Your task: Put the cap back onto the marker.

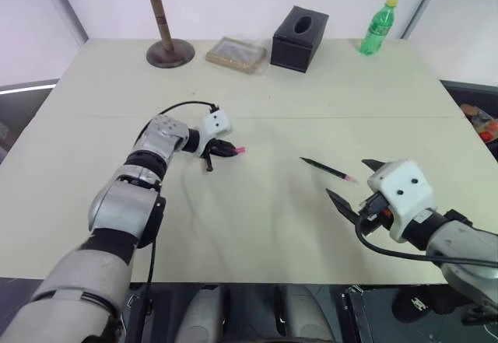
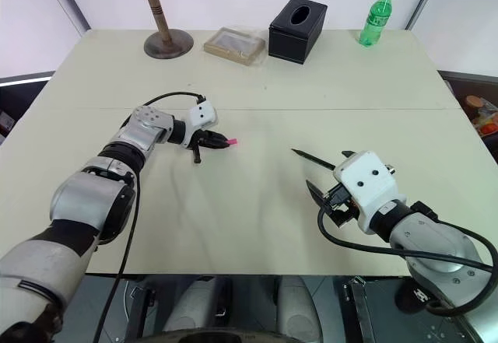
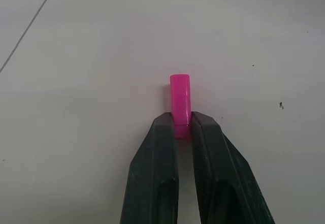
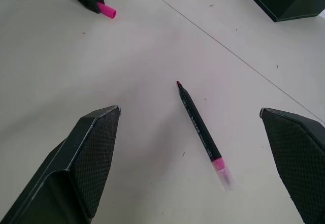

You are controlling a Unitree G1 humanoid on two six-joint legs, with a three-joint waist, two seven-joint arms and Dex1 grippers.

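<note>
The pink cap [image 3: 180, 98] is pinched by its near end between the black fingertips of my left gripper [image 1: 228, 150], down at the table surface left of centre; most of the cap sticks out past the tips. It also shows as a small pink stub [image 4: 106, 10] in the right wrist view. The marker [image 1: 327, 169], a thin black stick with a pink end, lies flat on the table to the right of centre [image 4: 199, 129]. My right gripper [image 1: 354, 191] hovers just near of the marker's pink end, its fingers spread wide, holding nothing.
Along the far edge of the beige table [image 1: 257, 218] stand a wooden hat stand [image 1: 162, 18], a flat wrapped box [image 1: 236, 54], a black tissue box [image 1: 299, 39] and a green bottle [image 1: 378, 26].
</note>
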